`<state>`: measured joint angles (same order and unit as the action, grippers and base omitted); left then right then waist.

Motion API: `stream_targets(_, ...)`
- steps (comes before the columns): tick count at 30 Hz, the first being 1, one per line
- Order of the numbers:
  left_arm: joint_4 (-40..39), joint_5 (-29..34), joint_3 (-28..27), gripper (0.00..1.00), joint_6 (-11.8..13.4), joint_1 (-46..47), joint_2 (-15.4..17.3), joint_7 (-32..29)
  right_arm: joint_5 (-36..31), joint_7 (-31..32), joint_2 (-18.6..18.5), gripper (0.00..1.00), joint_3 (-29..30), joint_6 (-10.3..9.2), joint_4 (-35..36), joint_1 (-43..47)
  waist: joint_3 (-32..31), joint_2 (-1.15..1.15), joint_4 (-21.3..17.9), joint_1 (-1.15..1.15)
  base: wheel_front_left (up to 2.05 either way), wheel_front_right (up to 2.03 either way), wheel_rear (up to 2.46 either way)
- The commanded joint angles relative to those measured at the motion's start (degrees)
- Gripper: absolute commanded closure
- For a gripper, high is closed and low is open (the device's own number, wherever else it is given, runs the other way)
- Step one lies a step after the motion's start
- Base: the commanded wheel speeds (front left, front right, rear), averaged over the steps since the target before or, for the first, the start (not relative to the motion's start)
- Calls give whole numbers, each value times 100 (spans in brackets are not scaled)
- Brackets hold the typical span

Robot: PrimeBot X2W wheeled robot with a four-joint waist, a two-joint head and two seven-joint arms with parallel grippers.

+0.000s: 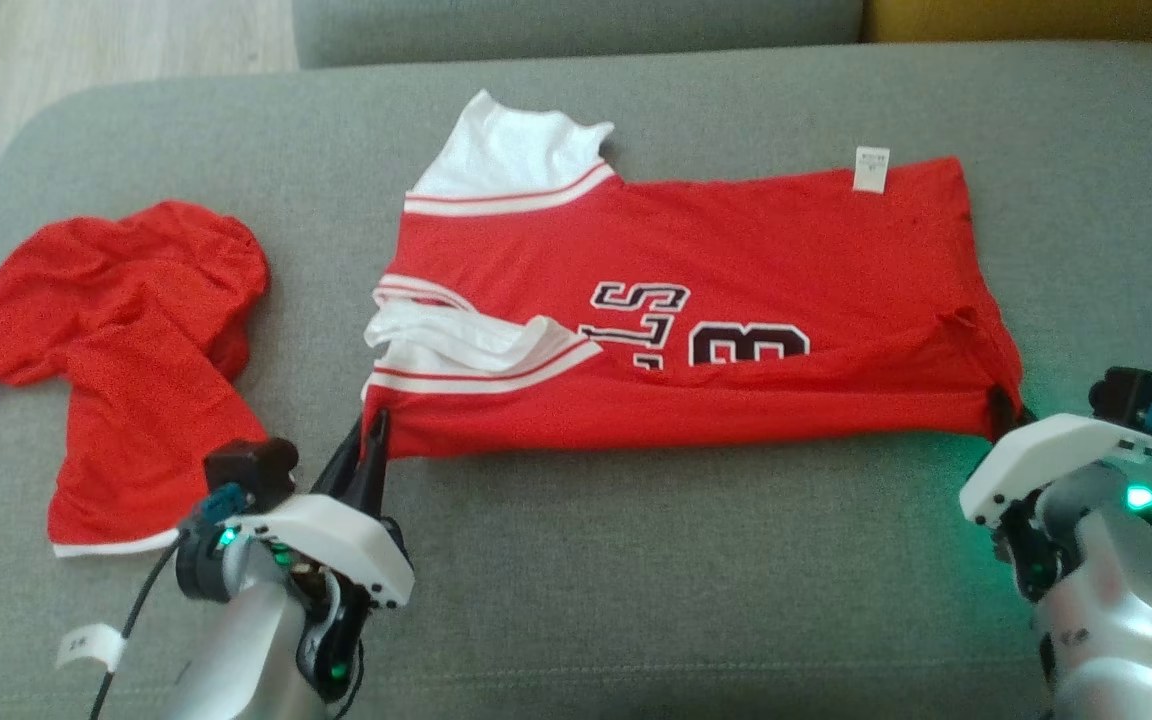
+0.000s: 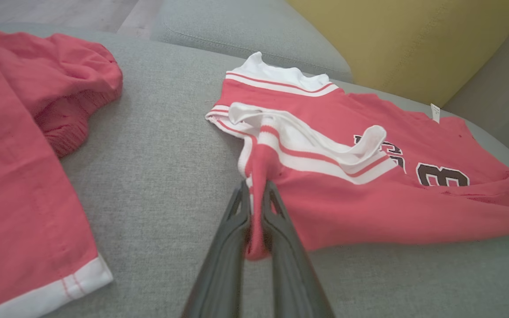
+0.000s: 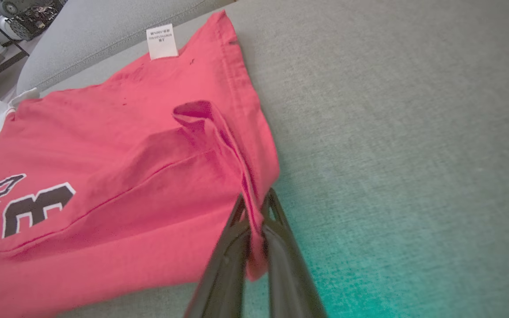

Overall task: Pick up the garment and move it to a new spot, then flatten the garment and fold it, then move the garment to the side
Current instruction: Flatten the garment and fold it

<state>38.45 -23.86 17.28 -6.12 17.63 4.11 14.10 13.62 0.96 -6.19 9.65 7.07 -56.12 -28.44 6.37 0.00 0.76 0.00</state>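
Red cloth, the jersey (image 1: 696, 260), lies spread across the middle of the grey sofa (image 1: 636, 600). Its white-trimmed end points to 9 o'clock and its hem to 3 o'clock in the head view.

The left gripper (image 1: 373, 440) sits at the jersey's 7 o'clock corner. Its fingers are pressed together on a bunch of red cloth just below the striped trim (image 1: 476, 360). The right gripper (image 1: 1002, 410) sits at the 4 o'clock corner, pinching the hem's near end, and its wrist view shows cloth running between the 2 fingers.

This looks like the fold: both near corners are held, to straighten the near long edge, which is already folded over.

- **Lift:** both corners should rise by the same small amount, with the edge held taut between the 2 grippers so the middle does not sag.
- **Release:** both grippers should soon open and leave the folded edge along the near side.
- **Trim and ridge:** the loose trim by the left gripper may bunch, and a ridge stands near the right corner. A slight outward pull toward 9 and 3 o'clock should smooth both.
- **Shorts:** a pair of red shorts (image 1: 126, 330) lies at 9 o'clock, apart from the jersey, and the left arm should pass clear of it.
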Motion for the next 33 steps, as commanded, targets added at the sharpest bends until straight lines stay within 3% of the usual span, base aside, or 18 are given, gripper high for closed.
stream_targets(1,-125,-30,-164,100,-8,69,141,-17,5,11,-147,100,-147,42,158,8,-155,0,-19,0,0,0,0)
stream_targets(16,-533,-181,144,100,35,-794,218,-789,653,1248,-557,100,-386,42,962,1089,-703,0,-145,0,0,0,0)
stream_targets(17,-571,-177,156,63,57,-826,220,-806,665,1290,-567,86,-382,42,1044,1162,-708,0,-148,0,0,0,0)
stream_targets(18,-606,-172,169,14,80,-848,220,-820,673,1325,-560,0,-384,42,1130,1225,-714,0,-149,0,0,0,0)
stream_targets(19,-643,-164,181,0,104,-864,217,-825,701,1347,-537,0,-367,42,1226,1278,-718,0,-147,0,0,0,0)
stream_targets(25,-942,-244,65,0,240,-873,199,-632,668,1121,-426,0,-305,42,2074,1525,-718,0,-137,0,0,0,0)
stream_targets(33,-1556,-447,-381,0,319,-742,149,-21,532,17,-153,0,-719,42,3414,1855,-670,0,-176,0,0,0,0)
